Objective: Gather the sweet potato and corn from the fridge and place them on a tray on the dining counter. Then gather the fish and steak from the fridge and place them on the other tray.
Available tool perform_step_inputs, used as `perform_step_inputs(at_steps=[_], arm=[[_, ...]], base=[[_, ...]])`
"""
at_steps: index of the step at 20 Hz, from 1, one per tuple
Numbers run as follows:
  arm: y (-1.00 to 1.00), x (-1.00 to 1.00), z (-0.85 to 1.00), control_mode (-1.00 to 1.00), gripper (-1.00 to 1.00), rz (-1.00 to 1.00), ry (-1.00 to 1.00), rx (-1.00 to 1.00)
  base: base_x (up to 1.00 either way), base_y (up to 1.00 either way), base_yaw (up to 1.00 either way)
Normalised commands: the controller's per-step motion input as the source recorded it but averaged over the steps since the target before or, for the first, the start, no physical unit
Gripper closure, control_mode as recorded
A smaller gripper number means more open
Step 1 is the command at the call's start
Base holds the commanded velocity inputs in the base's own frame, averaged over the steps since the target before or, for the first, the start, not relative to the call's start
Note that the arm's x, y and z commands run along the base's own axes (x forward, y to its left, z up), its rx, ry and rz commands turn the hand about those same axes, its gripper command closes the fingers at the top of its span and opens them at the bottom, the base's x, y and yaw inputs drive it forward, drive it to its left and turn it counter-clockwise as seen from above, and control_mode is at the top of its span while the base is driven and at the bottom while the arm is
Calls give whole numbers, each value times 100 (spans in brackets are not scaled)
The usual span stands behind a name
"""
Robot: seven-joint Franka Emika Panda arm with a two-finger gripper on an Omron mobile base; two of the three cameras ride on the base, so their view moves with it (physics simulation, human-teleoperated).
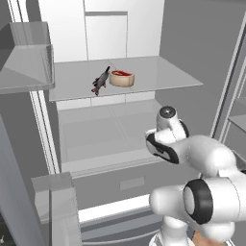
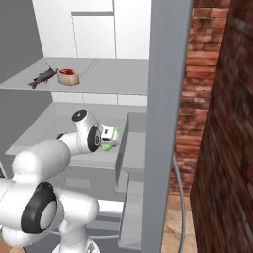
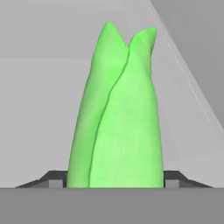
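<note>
1. The fridge [image 1: 192, 43] stands open, with flat pale grey shelves inside.
2. On the upper shelf [image 1: 158, 74], toward its left, lie the fish [image 1: 101, 80] and the steak [image 1: 121, 77].
3. The fish is dark and lies just left of the steak, close beside it.
4. The steak is red on top with a pale rim.
5. The lower shelf [image 1: 101, 134] sits beneath the upper one.

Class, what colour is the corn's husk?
Bright green corn; the hand view shows it best.
</note>
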Motion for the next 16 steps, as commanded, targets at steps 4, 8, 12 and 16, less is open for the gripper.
perform_step_inputs(at_steps=[4,8,12,16], arm=[[17,-79,72,-100,100,0,-6,1],[10,-66,88,-100,100,0,0,6],[14,-70,73,-100,100,0,2,8],[18,-67,73,-100,100,0,7,8]], base=[[0,0,0],[0,0,0],[0,0,0],[0,0,0]])
